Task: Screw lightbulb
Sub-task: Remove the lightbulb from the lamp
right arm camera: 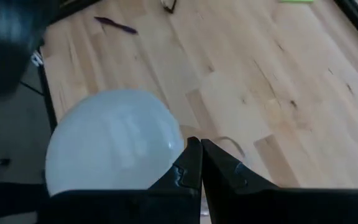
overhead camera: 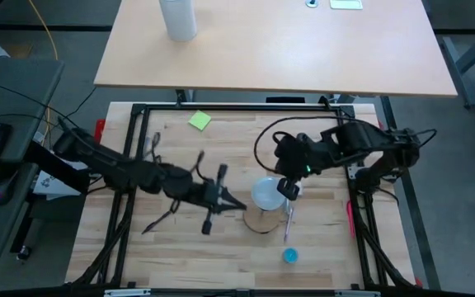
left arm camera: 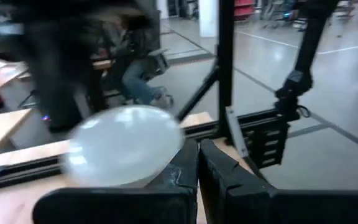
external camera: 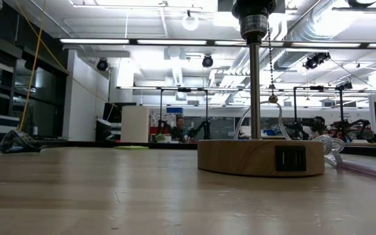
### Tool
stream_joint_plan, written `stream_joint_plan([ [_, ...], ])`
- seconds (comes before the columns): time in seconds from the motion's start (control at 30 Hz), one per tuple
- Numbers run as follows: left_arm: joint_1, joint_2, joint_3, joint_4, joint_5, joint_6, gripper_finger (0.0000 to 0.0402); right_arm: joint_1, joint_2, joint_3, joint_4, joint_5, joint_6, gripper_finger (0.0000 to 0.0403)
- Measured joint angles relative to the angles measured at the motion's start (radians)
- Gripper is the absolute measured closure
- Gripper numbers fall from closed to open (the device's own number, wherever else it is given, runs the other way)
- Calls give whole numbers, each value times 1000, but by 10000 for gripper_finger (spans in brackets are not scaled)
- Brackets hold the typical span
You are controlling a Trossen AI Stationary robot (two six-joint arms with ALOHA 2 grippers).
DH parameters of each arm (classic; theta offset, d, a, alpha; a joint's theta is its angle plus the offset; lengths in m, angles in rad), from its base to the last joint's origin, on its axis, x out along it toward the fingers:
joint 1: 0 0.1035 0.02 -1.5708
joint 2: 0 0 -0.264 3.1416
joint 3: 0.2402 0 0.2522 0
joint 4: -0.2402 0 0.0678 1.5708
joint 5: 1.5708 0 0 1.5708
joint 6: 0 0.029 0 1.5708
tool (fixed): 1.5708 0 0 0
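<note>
We saw the lightbulb (overhead camera: 265, 194) over the wooden base (overhead camera: 261, 220), left hand (overhead camera: 236, 205) clenched empty beside it, right hand (overhead camera: 285, 191) clenched empty alongside it.

high: looked straight down on tabletop (overhead camera: 180, 247) | low: level across it | both wrists: close on bulb (right arm camera: 114, 140)
</note>
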Motion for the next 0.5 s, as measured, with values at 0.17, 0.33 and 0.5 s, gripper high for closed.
stream_joint_plan([
  [0.17,-46,86,15,95,-54,-11,401,-31,0,0,-2,-36,-8,403],
  [0.33,-65,195,117,70,-184,-11,401,-34,2,0,-5,-41,-16,403],
  [0.5,-59,300,242,28,-238,-28,401,-28,16,0,0,-64,-33,403],
])
